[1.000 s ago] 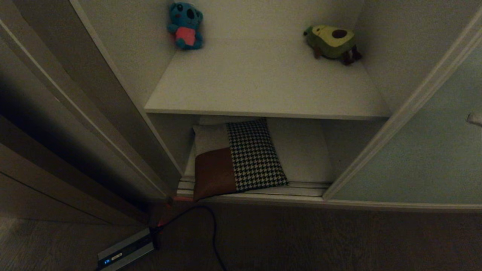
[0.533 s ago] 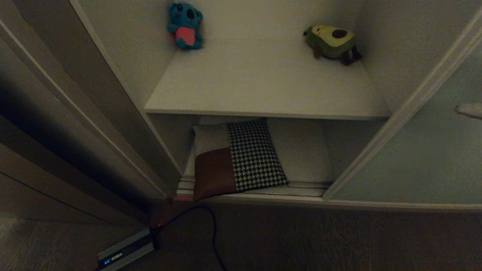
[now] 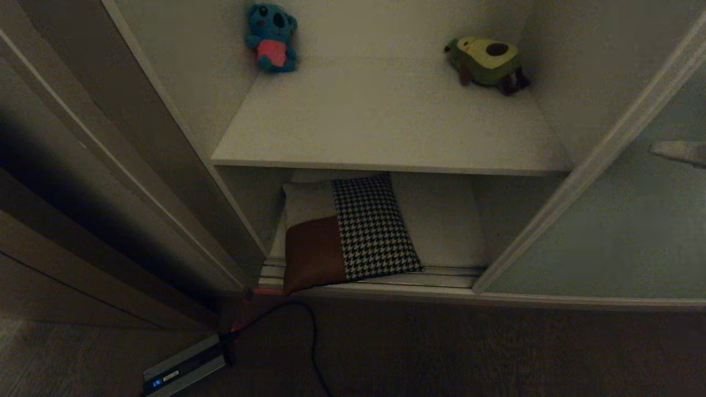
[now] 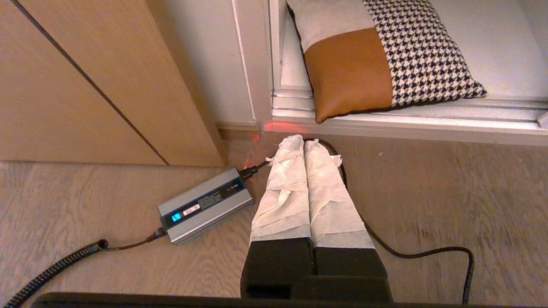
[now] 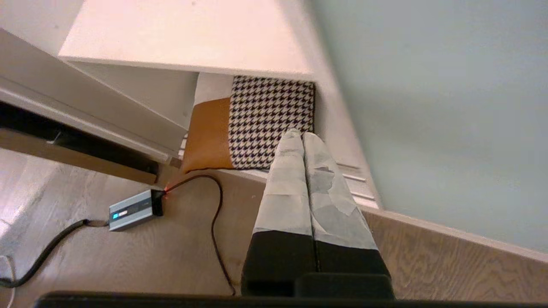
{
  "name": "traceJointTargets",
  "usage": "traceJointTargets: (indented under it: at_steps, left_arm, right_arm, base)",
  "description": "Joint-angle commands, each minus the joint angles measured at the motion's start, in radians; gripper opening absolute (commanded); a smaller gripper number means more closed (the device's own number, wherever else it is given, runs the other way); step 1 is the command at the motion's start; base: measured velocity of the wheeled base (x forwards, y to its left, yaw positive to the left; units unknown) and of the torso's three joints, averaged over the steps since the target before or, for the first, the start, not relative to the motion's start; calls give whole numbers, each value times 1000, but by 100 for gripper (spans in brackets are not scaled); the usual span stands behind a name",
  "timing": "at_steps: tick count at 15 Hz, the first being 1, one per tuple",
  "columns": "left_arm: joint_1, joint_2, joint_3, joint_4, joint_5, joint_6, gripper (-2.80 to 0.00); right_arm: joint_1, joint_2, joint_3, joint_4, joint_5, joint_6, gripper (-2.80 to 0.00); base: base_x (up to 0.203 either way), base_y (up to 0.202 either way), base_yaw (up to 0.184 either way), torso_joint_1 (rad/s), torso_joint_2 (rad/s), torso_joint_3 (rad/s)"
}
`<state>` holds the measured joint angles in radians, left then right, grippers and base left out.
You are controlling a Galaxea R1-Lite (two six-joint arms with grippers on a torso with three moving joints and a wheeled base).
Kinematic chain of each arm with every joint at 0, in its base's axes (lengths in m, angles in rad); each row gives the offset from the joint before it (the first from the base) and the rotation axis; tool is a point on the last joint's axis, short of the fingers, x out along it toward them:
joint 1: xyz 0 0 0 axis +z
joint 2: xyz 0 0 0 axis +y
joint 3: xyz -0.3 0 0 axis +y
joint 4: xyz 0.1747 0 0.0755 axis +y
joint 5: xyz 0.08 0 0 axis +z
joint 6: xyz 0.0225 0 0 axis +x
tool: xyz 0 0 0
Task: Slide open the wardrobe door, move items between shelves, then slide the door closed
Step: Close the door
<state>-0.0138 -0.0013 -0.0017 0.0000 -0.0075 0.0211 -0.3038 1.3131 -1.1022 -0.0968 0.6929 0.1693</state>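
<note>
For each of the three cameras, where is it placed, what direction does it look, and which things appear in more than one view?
Head view: high on the robot, looking forward and down into the open wardrobe, at the upper shelf and the cushion below; the right pincer tip shows at the right edge.
Left wrist view: low behind the shut left pincer, facing the floor, the power brick and the cushion.
Right wrist view: behind the shut right pincer, facing the cushion beside the sliding door.
Shared: all three show the cushion and the power brick.

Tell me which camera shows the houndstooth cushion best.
The left wrist view: the houndstooth cushion is close and bright, though its top is cut off. The head view shows it whole but dim on the bottom shelf; the right wrist view has it partly behind the right claw.
</note>
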Motion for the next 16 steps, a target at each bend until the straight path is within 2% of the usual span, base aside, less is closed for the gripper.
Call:
traceJointTargets:
  at_steps: [1,4,16]
  left_arm:
    - [0,1,0,0,0,0,-280]
    - [0,1,0,0,0,0,-280]
    - [0,1,0,0,0,0,-280]
  right_arm:
    - [0,32,-12,-5,-5,1,-280]
    - [0,60,-36,-12,-69,-1,-280]
    - [58,110,-73,-23,-81,-1,-280]
  base:
    - [0,0,0,0,0,0]
    - [0,0,0,0,0,0]
    - [0,0,0,0,0,0]
